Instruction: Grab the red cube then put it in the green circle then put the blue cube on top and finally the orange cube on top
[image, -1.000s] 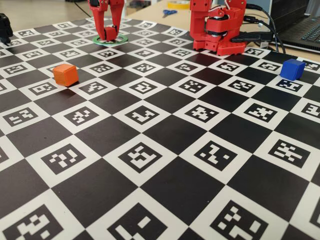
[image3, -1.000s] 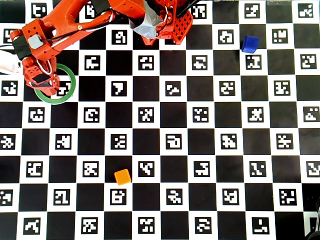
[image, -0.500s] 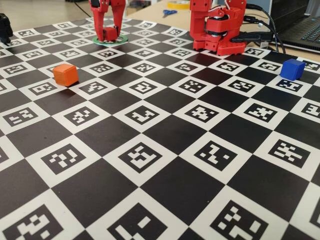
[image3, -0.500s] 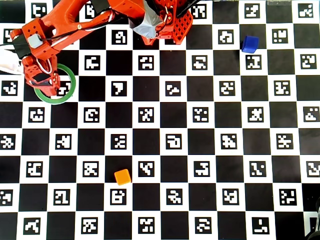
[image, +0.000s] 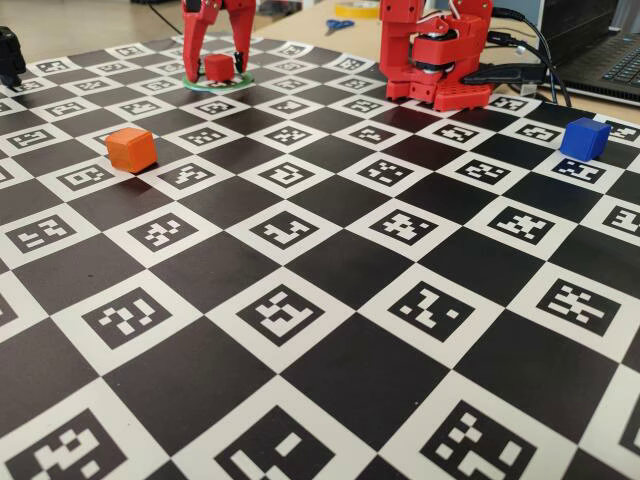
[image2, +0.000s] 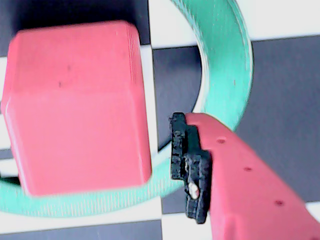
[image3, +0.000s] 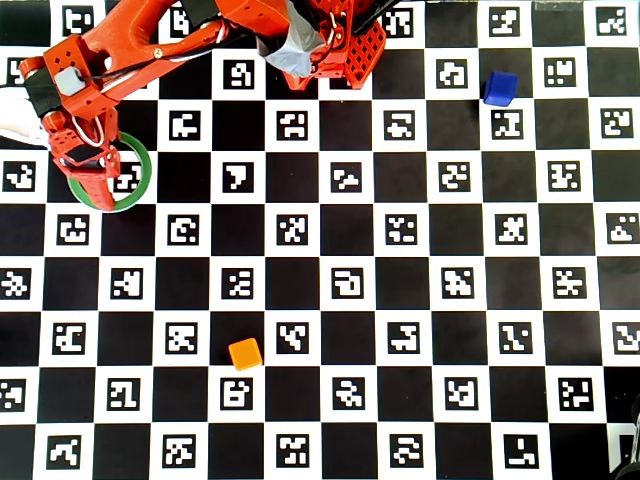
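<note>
The red cube (image: 218, 67) rests inside the green circle (image: 236, 82) at the far left of the mat. My gripper (image: 214, 72) straddles it, open, with a finger on each side and clear of it. In the wrist view the red cube (image2: 75, 105) sits within the green circle (image2: 225, 65), with a gap to the black finger pad (image2: 189, 165). From overhead the gripper (image3: 92, 182) covers the cube, and the green circle (image3: 141, 165) shows around it. The orange cube (image: 131, 149) (image3: 245, 353) and the blue cube (image: 584, 138) (image3: 500, 88) lie apart on the mat.
The arm's red base (image: 435, 55) (image3: 335, 45) stands at the mat's far edge. Behind it are scissors (image: 338, 25) and a laptop (image: 610, 60). A black object (image: 8, 55) sits at the left edge. The mat is a checkerboard of printed markers.
The gripper's fingers have spread away from the red cube and risen a little. The cube stays standing in the green circle. The orange and blue cubes have not moved.
</note>
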